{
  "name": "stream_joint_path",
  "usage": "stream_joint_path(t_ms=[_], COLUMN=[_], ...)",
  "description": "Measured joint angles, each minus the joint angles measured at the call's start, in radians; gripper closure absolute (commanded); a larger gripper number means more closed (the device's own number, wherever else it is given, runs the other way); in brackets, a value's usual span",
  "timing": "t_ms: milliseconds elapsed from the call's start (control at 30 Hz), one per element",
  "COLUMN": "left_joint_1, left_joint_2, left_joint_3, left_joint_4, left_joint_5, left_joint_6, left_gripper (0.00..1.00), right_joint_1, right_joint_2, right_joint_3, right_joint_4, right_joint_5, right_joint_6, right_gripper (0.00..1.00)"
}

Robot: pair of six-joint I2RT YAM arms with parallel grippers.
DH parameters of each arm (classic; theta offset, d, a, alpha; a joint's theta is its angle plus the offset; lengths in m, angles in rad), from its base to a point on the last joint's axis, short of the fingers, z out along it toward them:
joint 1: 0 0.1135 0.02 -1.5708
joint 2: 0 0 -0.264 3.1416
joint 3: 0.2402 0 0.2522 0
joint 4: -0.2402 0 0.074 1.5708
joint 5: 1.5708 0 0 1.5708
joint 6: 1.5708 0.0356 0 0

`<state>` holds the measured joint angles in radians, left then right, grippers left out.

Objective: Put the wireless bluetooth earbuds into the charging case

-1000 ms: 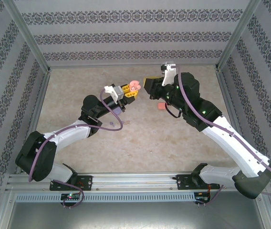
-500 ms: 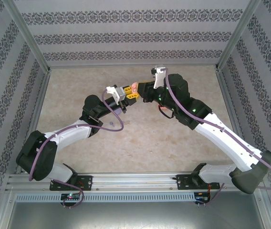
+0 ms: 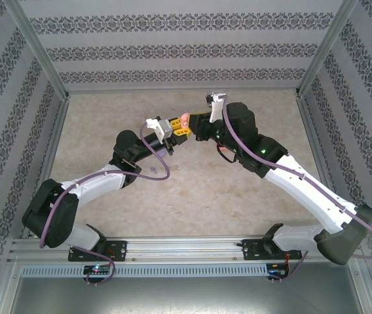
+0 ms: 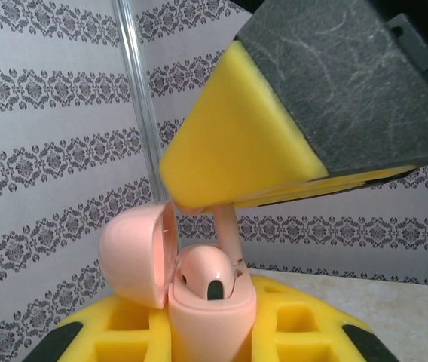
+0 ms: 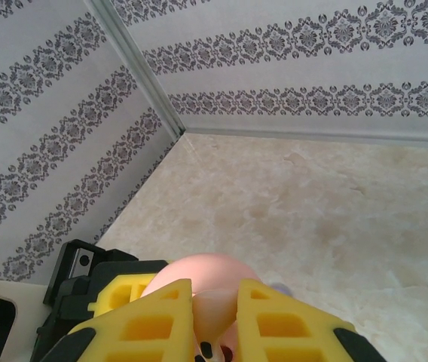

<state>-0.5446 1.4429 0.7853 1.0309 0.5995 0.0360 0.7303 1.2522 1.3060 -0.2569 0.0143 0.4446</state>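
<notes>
Upper middle of the overhead view, left tool clamped on the open pink charging case, lid flipped left, right tool pinching a pale pink earbud by its head, stem seemingly at the case's mouth, both raised over the bench

Directly ahead of the left end effector, the right end effector is blocking the way — the pink case and pale pink earbud are filling the gap. To either side of both, bare counter is lying open.
</notes>
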Motion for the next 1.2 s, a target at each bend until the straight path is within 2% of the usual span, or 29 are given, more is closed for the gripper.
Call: stream_joint_path(t_ms=[933,1033,1133,1200], left_joint_1=[-0.005,-0.005,-0.006,-0.006], left_joint_2=[0.0,0.0,0.0,0.0], left_joint_3=[0.0,0.0,0.0,0.0], left_joint_4=[-0.06,-0.06,-0.059,-0.056], left_joint_5=[-0.006,-0.005,-0.005,-0.005], left_joint_6=[-0.004,-0.004,-0.004,-0.004], left_gripper=[1.0,1.0,1.0,1.0], right_joint_1=[0.001,0.001,0.001,-0.004], right_joint_2=[0.0,0.0,-0.001,-0.003], right_joint_3=[-0.066,-0.066,-0.064,-0.06], right_joint_4=[0.032,0.031,0.026,0.015], right_joint_5=[0.007,0.012,0.028,0.041], right_joint_6=[-0.055,-0.051,-0.039,-0.024], right_gripper=[0.83,0.74,0.53,0.46])
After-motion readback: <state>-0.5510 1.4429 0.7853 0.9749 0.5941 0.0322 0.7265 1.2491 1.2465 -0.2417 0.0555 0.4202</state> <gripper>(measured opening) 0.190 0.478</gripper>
